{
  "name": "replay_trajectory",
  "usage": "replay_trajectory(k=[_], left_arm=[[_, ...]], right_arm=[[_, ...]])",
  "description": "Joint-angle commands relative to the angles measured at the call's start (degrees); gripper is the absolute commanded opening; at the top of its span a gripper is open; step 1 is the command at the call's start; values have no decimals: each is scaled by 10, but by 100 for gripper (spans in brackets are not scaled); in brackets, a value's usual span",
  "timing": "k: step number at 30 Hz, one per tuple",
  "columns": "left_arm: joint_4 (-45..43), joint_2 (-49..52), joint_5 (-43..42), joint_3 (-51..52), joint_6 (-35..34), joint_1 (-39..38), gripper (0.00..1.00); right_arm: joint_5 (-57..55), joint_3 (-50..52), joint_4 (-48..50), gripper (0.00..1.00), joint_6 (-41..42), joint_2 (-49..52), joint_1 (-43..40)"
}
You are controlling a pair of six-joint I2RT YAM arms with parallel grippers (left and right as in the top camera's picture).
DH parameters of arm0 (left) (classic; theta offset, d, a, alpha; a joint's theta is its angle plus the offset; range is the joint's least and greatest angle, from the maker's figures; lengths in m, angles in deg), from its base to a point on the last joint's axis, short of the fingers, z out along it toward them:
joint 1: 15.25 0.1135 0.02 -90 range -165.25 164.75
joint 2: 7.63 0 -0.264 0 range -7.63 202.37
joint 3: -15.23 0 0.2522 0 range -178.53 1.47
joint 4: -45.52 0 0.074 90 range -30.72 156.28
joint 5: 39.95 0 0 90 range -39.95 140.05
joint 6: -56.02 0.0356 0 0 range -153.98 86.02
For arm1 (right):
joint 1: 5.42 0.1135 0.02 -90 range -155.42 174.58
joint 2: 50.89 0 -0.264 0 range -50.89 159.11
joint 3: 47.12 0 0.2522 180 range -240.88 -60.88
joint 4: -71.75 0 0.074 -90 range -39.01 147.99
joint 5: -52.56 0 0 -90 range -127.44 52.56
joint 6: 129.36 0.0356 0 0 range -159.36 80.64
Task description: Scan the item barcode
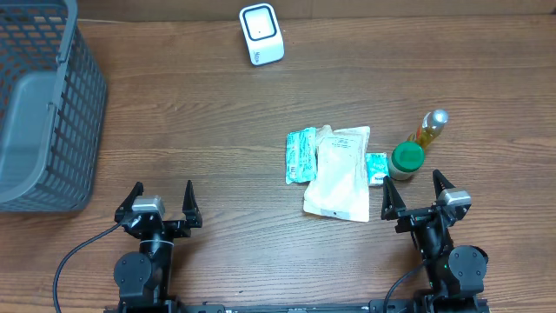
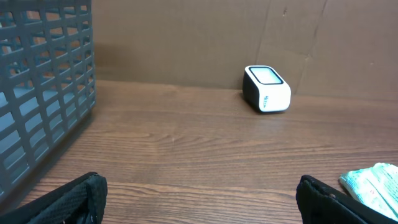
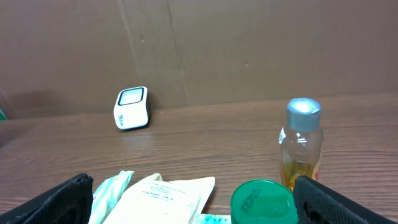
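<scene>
A white pouch lies flat on the bench, right of centre, with a band of small print along its far edge; the print is too small to tell whether a barcode is among it. Its left side overlaps a green-and-white packet, and a smaller teal packet shows from under its right side. Just beside that packet stands a jar with a green lid, and close behind the jar, further right, stands a bottle of yellow liquid with a silver cap, upright in the right wrist view. The white scanner sits well apart from this cluster at the far edge of the bench, its window tilted towards the arms, with a brown cardboard wall behind it. A grey slatted basket fills the far left corner. The right tool rests at the near edge just in front of the jar, fingers spread wide and grasping nothing. The left tool sits at the near edge on the left, well apart from the items, likewise released and empty, with bare bench between its fingers.
</scene>
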Motion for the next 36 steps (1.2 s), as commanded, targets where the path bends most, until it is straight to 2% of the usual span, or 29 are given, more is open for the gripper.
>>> replay_trajectory(k=[1,24,32,36], left_arm=[[1,-6,-6,2,15,-3,99],[1,-6,-6,2,15,-3,99],[1,-6,-6,2,15,-3,100],[1,-6,-6,2,15,-3,100]], right_arm=[[0,6,3,100,-2,-5,-2],[-2,6,2,100,-3,-5,-2],[1,6,2,100,-66,-5,-1],[0,6,2,100,-66,-5,-1]])
